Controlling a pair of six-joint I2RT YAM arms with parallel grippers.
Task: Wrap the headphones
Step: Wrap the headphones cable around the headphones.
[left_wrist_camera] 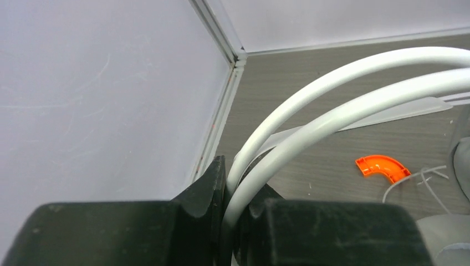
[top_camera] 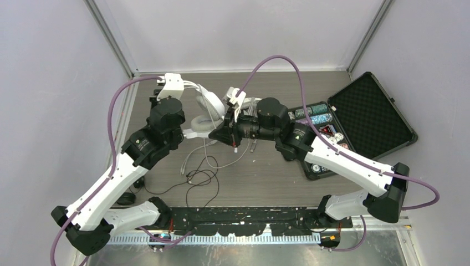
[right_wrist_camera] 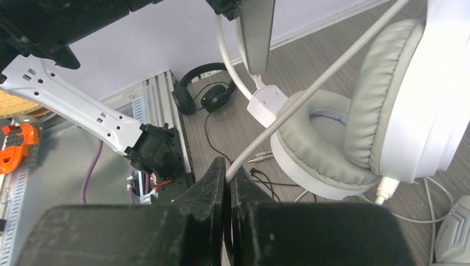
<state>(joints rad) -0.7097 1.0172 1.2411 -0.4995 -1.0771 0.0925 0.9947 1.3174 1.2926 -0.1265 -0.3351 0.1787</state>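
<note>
Jaws of the left gripper (left_wrist_camera: 230,194) clamp the white headset (top_camera: 206,105) by its headband (left_wrist_camera: 343,112) at the desk's far left, and the right gripper (right_wrist_camera: 228,180) pinches its cord (right_wrist_camera: 310,94). Winding seems in hand. Next, the right arm should loop the cord around the headset, taut.

White headphones (top_camera: 206,113) at the back left of the desk (top_camera: 266,172), twin-rod headband (left_wrist_camera: 332,94) pinched in the left claw (left_wrist_camera: 227,185), grey padded cups (right_wrist_camera: 354,111) side by side. Their thin white cord (right_wrist_camera: 310,94) runs straight into the right claw (right_wrist_camera: 227,174). Small black headphones (right_wrist_camera: 206,95) lie front left, black cord (top_camera: 199,180) sprawled in loose loops.
</note>
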